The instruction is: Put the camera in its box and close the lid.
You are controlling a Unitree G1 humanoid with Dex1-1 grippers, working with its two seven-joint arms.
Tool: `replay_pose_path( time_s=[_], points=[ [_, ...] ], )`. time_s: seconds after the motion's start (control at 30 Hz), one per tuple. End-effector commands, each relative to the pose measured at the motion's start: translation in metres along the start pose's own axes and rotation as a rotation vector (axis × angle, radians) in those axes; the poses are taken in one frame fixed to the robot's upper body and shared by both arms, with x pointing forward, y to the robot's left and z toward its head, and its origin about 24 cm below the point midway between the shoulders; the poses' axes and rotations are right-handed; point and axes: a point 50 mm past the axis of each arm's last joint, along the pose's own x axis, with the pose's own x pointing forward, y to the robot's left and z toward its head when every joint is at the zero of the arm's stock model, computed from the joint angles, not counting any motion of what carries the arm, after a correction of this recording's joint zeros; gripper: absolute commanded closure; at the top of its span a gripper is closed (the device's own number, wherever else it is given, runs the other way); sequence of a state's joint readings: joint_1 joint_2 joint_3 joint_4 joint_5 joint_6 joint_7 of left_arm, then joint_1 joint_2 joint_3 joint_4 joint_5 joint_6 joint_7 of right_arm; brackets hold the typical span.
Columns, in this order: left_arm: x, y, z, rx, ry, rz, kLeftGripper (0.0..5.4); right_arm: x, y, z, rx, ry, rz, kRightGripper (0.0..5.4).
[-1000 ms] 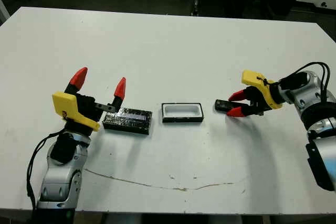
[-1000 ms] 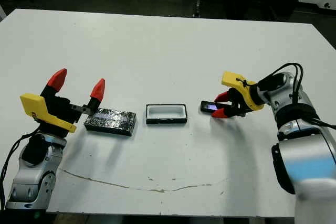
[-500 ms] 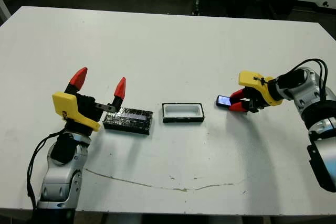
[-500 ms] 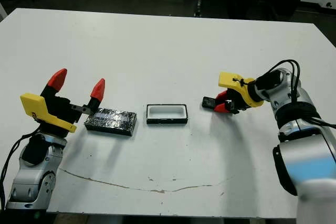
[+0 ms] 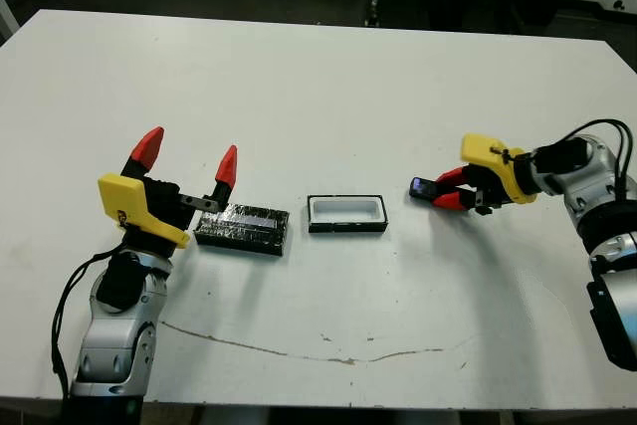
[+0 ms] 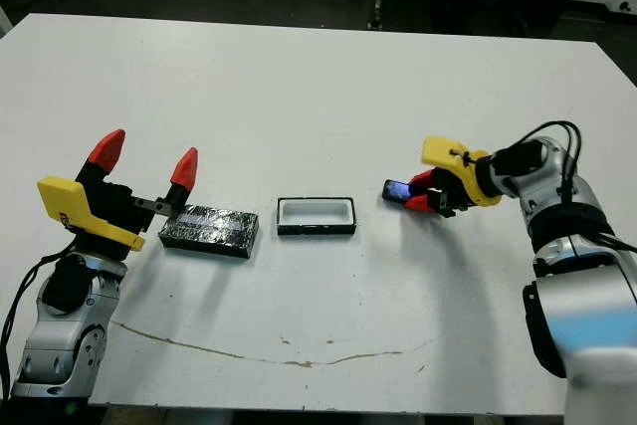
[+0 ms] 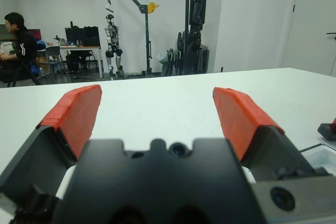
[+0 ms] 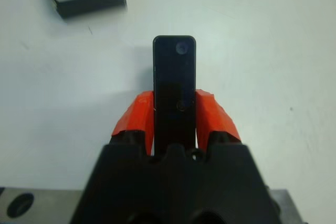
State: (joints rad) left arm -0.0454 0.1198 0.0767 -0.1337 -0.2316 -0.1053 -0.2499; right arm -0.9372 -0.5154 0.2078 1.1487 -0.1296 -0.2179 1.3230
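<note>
The camera (image 8: 174, 82), a narrow black bar, sits clamped between the red fingers of my right gripper (image 5: 448, 193), which is shut on it; its free end (image 5: 420, 186) points toward the box. The box (image 5: 346, 214), a shallow black tray with white lining, lies open at the table's middle, a short gap to the left of the camera. The lid (image 5: 242, 228), a glossy black slab with a pale stripe, rests flat left of the box. My left gripper (image 5: 187, 158) hovers open just left of the lid, red tips raised, nothing between them.
A thin brownish line (image 5: 299, 350) runs across the white table (image 5: 318, 97) near its front edge. Beyond the table's far edge are dark stands and equipment. In the left wrist view a person (image 7: 16, 45) sits far off at a desk.
My right gripper has closed on the camera and lifted it slightly off the table, drifting a little right. The left arm, lid and box have not moved.
</note>
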Motion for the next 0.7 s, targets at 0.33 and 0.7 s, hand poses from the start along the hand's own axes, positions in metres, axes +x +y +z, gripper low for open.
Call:
replay_pose_path(
  time_s=[0.33, 0.7],
  points=[
    [0.000, 0.001, -0.001, -0.019, 0.014, -0.007, 0.00, -0.003, -0.015, 0.070, -0.004, -0.223, 0.107, 3.72],
    [0.000, 0.000, 0.000, -0.023, 0.013, -0.007, 0.00, 0.029, -0.005, 0.091, -0.024, -0.186, 0.227, 3.72]
  ],
)
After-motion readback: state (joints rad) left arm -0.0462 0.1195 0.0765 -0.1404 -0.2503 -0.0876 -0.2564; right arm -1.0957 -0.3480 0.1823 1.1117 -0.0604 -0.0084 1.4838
